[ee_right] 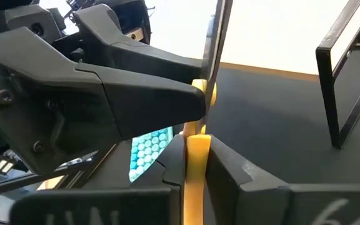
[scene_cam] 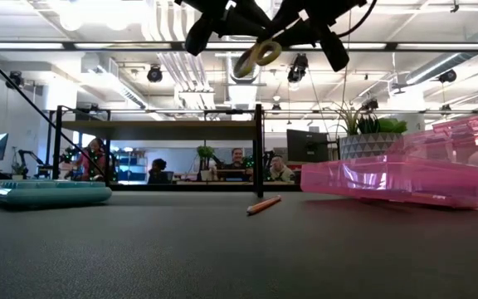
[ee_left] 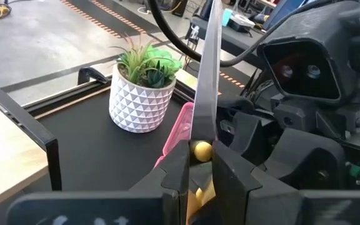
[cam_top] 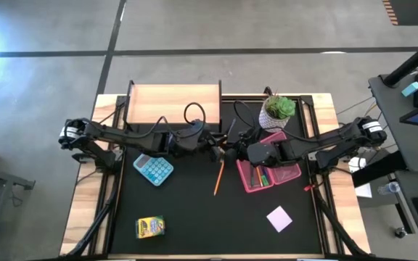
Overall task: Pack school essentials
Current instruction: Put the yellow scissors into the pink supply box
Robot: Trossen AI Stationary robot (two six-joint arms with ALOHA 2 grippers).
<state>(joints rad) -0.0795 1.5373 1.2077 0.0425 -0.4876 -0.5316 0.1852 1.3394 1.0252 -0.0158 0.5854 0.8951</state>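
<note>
High view: left end effector point(cam_top: 214, 148) and right end effector point(cam_top: 229, 154) meeting near the middle of the black surface point(cam_top: 194, 210), above it, both closed on the scissors point(cam_top: 227, 138), blades pointing toward the far edge. Orange pencil point(cam_top: 218, 178) lying loose just in front of them. Pink case point(cam_top: 271, 169) open under the right arm, with some coloured items inside. Potted plant point(cam_top: 277, 111) just behind the case. Teal calculator point(cam_top: 153, 169) below the left arm. Yellow crayon box point(cam_top: 149, 227) near the front left. Lilac note pad point(cam_top: 279, 218) near the front right. Wooden tray point(cam_top: 173, 104) at the far edge.

Low view: both end effectors high overhead, a yellow handle ring of the scissors point(scene_cam: 260, 54) showing between them. Pencil point(scene_cam: 263, 204) flat on the surface, calculator point(scene_cam: 48, 192) on one side, pink case point(scene_cam: 392, 181) on the other, plant point(scene_cam: 370, 137) behind the case. People seated in the room beyond.

Left wrist view: fingers point(ee_left: 174, 178) narrowed onto the scissors point(ee_left: 206, 81) at the yellow pivot, blades rising upward. Plant point(ee_left: 141, 87) and an edge of the pink case point(ee_left: 179, 128) beyond, right arm close alongside.

Right wrist view: fingers point(ee_right: 230, 175) clamped narrow on the yellow handle of the scissors point(ee_right: 197, 156), left end effector point(ee_right: 167, 94) gripping the same tool at the pivot; calculator point(ee_right: 150, 150) below
</note>
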